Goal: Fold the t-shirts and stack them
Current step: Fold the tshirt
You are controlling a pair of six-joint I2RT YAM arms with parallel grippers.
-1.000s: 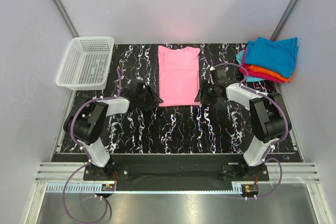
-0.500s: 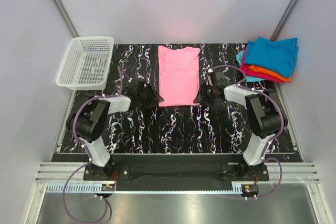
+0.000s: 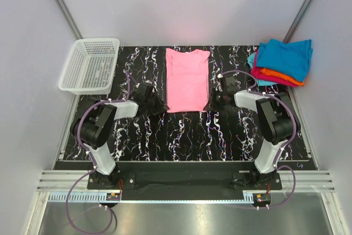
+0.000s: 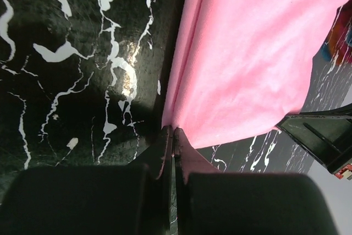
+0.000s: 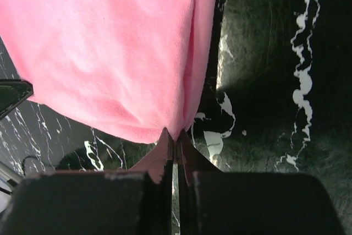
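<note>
A bright pink t-shirt [image 3: 187, 79] lies flat and folded lengthwise in the middle of the table, neck at the far end. My left gripper [image 3: 164, 105] is shut on its near left corner [image 4: 171, 126]. My right gripper [image 3: 207, 105] is shut on the near right corner [image 5: 177, 134]. In both wrist views the fingertips pinch the pink hem, with the cloth [image 4: 253, 59] [image 5: 110, 53] spreading away from them. A stack of folded t-shirts [image 3: 281, 61], teal-blue on top with orange and magenta beneath, rests at the far right corner.
A white mesh basket [image 3: 91, 64] stands at the far left corner. The black marbled tabletop [image 3: 181, 136] is bare between the shirt and the arm bases. Grey walls close in the back and sides.
Both grippers moved slightly down onto the near corners of the pink t-shirt and went from open to shut on the hem. The shirt itself has not shifted.
</note>
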